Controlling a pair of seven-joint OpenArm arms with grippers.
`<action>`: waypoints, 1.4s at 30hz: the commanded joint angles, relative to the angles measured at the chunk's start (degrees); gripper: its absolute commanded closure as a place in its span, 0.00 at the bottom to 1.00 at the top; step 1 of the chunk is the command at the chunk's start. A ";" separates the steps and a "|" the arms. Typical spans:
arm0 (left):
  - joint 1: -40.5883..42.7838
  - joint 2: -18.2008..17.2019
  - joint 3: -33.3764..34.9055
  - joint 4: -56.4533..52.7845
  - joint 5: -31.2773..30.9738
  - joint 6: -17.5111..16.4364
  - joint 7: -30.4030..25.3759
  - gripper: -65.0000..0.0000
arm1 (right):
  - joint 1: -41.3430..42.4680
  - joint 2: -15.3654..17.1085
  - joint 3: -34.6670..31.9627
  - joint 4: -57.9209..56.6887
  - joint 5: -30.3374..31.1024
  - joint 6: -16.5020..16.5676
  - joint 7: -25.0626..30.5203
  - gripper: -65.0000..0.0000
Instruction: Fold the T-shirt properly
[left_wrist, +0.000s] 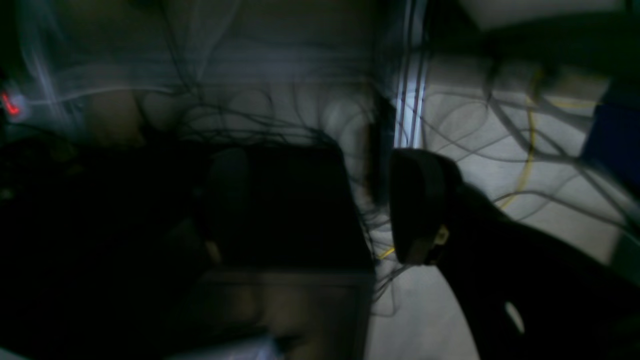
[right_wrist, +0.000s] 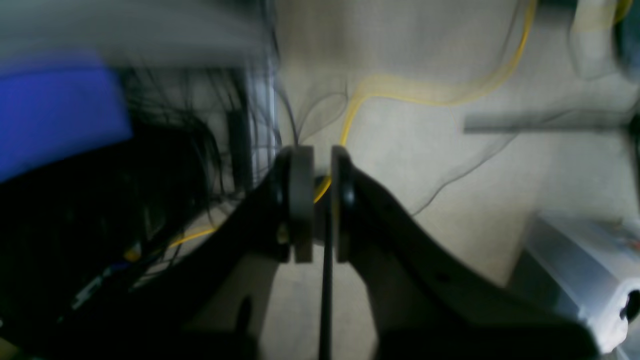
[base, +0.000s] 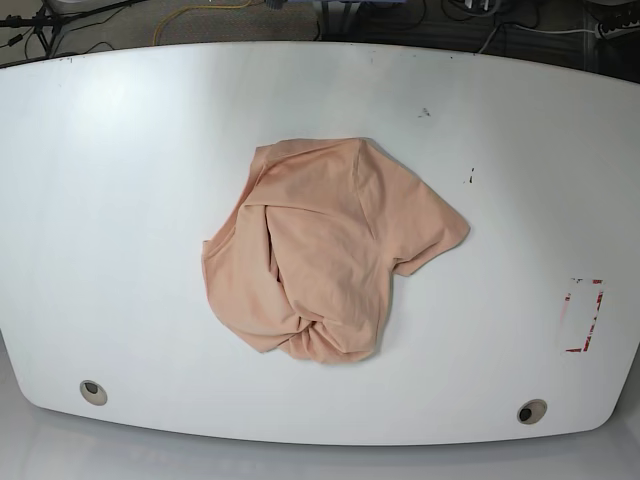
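Item: T-shirt (base: 325, 262), peach, crumpled, unfolded.
Location: middle of white bench (base: 120, 200). Right gripper (right_wrist: 321, 202) pads nearly together, holding nothing; left gripper (left_wrist: 350, 210) jaws apart, holding nothing.

Base view: overhead, looking steeply down on the white table (base: 120, 200), whole top in frame, the T-shirt (base: 320, 260) mid-table; a floor strip with cables along the far edge.

Left wrist view: sits just behind the left hand (left_wrist: 320, 210), only one finger (left_wrist: 417, 205) clear at right; faces floor and a cable tangle, dark and blurred.

Right wrist view: just behind the right hand (right_wrist: 321, 200), both fingers (right_wrist: 300, 200) centre frame, a narrow gap between them; faces floor, with a yellow cable (right_wrist: 425, 92) crossing it.

Overlap: neither wrist view shows the tabletop. Both wrist views share cabled floor; whether it's the same patch, can't tell.
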 joint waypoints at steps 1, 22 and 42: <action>2.24 -0.28 -1.06 2.50 0.46 0.36 1.61 0.38 | -2.42 0.14 0.04 2.09 0.11 -0.18 -0.84 0.90; 11.63 -0.12 -2.32 14.18 0.99 0.54 2.23 0.38 | -10.48 -1.65 -0.26 15.88 0.31 -0.02 -2.03 0.91; 18.63 -0.28 -3.16 22.68 0.17 0.83 1.69 0.38 | -15.32 -2.90 -0.06 23.85 1.71 0.18 -3.23 0.91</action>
